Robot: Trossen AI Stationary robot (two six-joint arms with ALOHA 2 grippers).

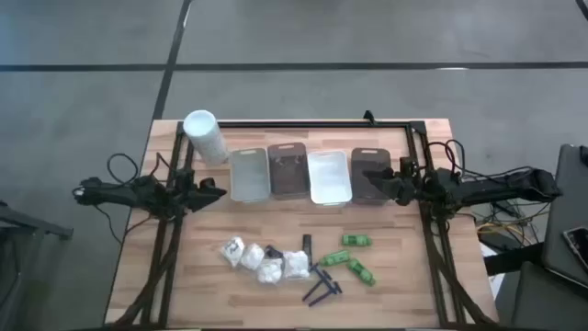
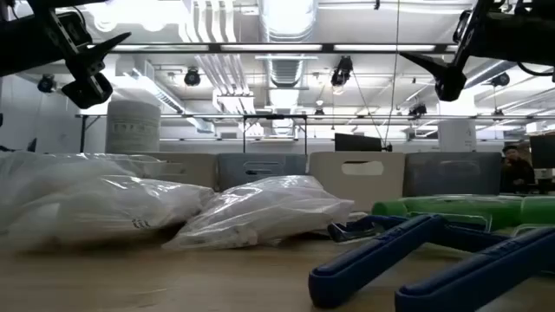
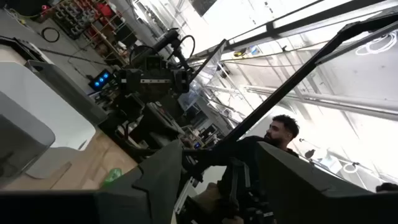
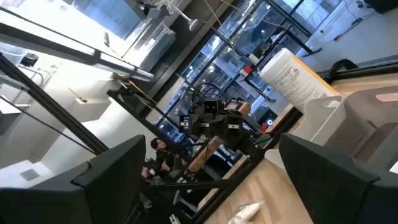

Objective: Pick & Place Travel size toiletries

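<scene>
The travel size toiletries lie in a loose group on the table's near half. It holds several white lumpy packets (image 1: 262,260), green bottles (image 1: 356,241), dark blue razors (image 1: 322,285) and a small black block (image 1: 308,244). In the low view the packets (image 2: 260,212), a razor (image 2: 381,256) and a green bottle (image 2: 468,208) rest on the wood. My left gripper (image 1: 211,191) (image 3: 217,168) hovers open above the table's left side. My right gripper (image 1: 375,178) (image 4: 211,155) hovers open over the dark tray at the right end of the row. Both are raised well above the items.
Several rectangular trays stand in a row across the table's middle: grey (image 1: 248,175), brown (image 1: 287,170), white (image 1: 329,176) and dark (image 1: 364,158). A tall white cylinder (image 1: 204,136) stands at the far left. A black frame (image 1: 312,123) borders the far edge. A person (image 3: 281,132) shows beyond the table.
</scene>
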